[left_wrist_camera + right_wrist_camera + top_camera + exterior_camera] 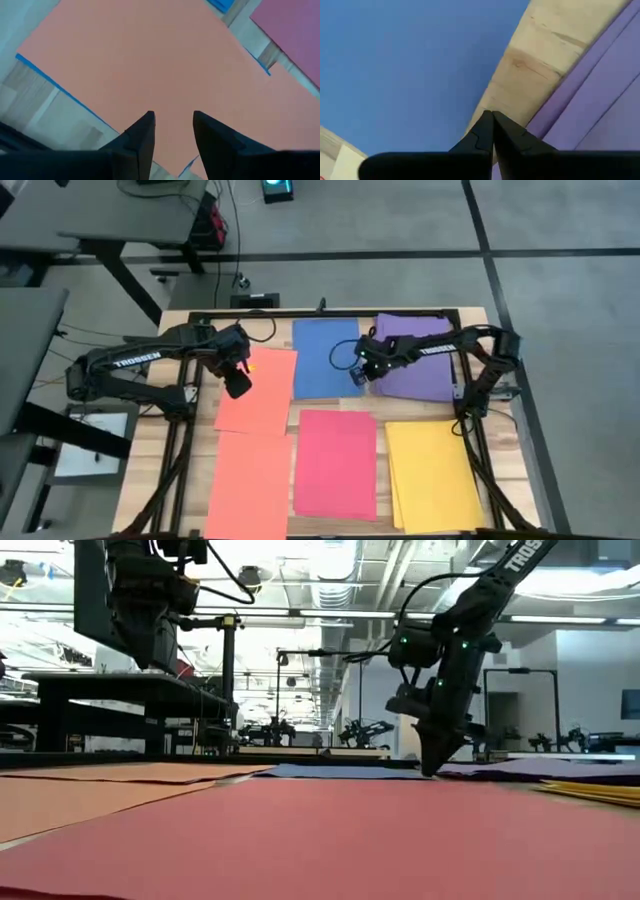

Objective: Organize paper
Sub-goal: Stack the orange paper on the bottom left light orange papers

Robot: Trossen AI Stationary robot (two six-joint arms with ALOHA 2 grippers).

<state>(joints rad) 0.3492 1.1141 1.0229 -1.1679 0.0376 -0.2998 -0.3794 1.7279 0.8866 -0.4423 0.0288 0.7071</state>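
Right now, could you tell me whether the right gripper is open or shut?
Shut: in its wrist view the right gripper has its fingers pressed together, above the wood between blue paper and purple paper.

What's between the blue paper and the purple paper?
A bare strip of wooden tabletop separates the blue paper from the purple paper, seen in the right wrist view.

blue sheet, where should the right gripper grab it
Probably its right long edge, coming from the bare wood strip between it and the purple paper. The blue sheet lies flat, and the shut right gripper already sits at that edge.
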